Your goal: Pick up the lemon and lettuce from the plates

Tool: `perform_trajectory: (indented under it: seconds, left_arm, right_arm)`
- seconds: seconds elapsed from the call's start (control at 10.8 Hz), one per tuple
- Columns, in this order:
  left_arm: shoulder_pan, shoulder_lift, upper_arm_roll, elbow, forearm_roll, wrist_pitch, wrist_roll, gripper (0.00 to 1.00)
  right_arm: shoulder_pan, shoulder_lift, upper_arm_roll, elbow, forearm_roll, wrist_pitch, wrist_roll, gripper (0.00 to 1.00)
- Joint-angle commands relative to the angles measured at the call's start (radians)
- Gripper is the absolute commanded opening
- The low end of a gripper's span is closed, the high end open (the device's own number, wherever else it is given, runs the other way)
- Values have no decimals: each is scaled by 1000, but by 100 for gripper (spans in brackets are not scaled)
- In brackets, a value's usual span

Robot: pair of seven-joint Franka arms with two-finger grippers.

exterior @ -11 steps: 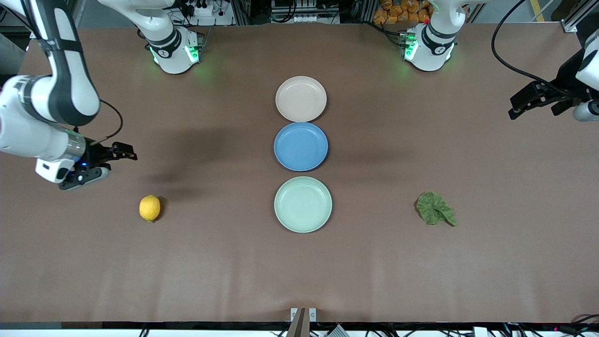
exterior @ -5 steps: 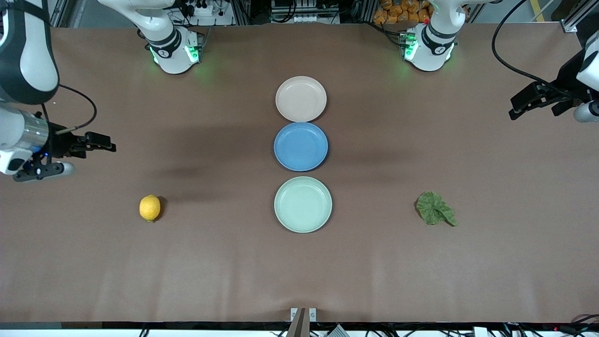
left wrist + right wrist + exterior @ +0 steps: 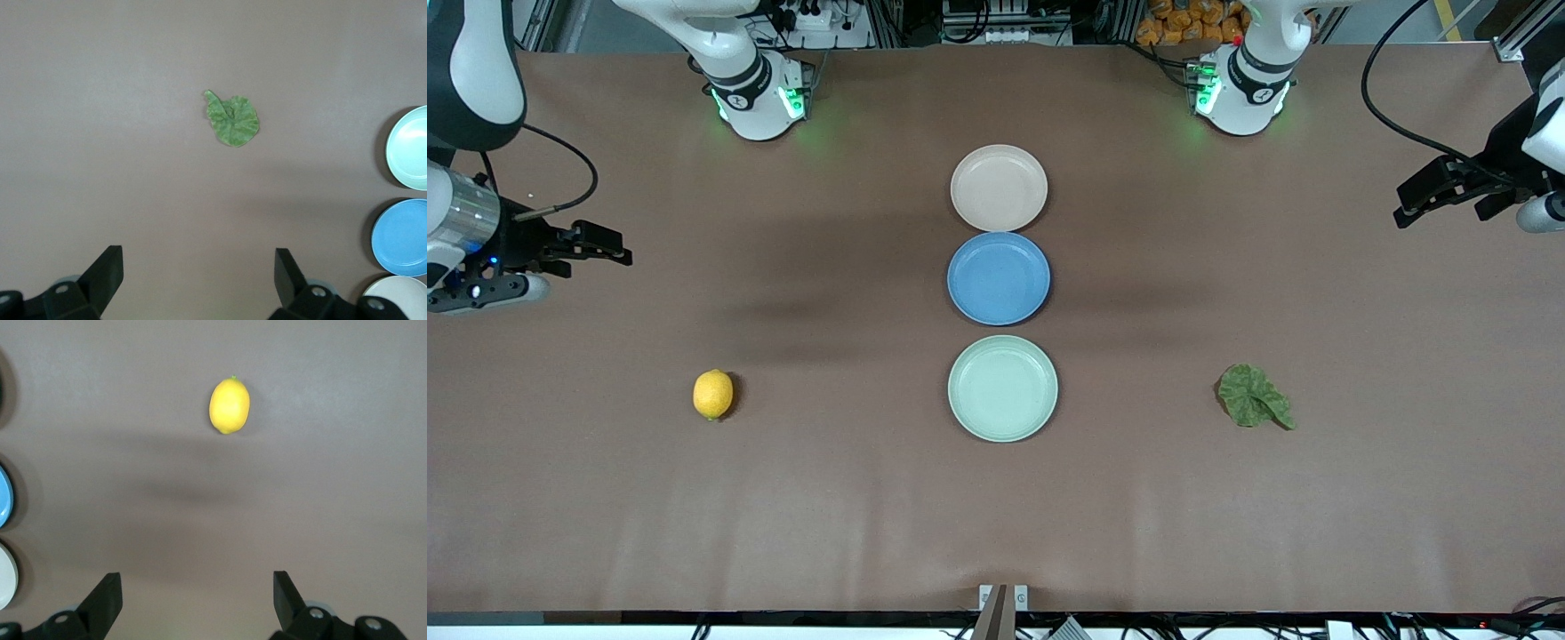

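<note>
Black fingers of the right end effector (image 3: 193, 603) stand spread wide with nothing between them, up over bare desk (image 3: 996, 516) at the right arm's end. Its wrist view looks down on the lemon (image 3: 229, 405), lying on its side directly on the brown surface, well apart from the fingers. The left end effector (image 3: 198, 277) is likewise released and empty, hanging over the left arm's end of the desk, with the lettuce (image 3: 233, 121) lying flat on the surface below it and well clear.

Down the middle of the desk run three plates in a row: the beige plate (image 3: 999, 188) farthest from the front camera, a blue plate (image 3: 999, 278) touching or nearly touching it, then the mint plate (image 3: 1002, 388) nearest. All three are bare. The lemon sits toward the right arm's end and the lettuce toward the left arm's end, both about level with the mint plate.

Both task items look already off the plates, so little seems left to do. The main risk I see is the oval lemon: with no rim around it, a nudge could set it rolling along the desk. The light leaf could also shift in a draught or at a brush from a passing finger.
</note>
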Motion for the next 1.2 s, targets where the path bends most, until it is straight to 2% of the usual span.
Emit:
perform_trajectory:
  seconds: [0.0,0.28,0.65,0.92,1.11]
  left_arm:
    - [8,9,-2,23,-23,-22,3,100]
    - [8,9,-2,23,-23,-22,4,100]
    - [8,10,0,23,-26,-22,4,100]
    - [8,10,0,23,-34,-21,4,100]
    - [9,10,1,25,-59,-19,4,100]
  right_arm:
    - [-7,-22,9,63,-14,-6,123,100]
    - [-13,-18,6,164,-14,-87,136,100]
    - [-10,-18,9,281,-28,-227,262,100]
    - [-4,-24,11,293,-39,-252,263,100]
    - [2,-27,23,293,-81,-261,263,100]
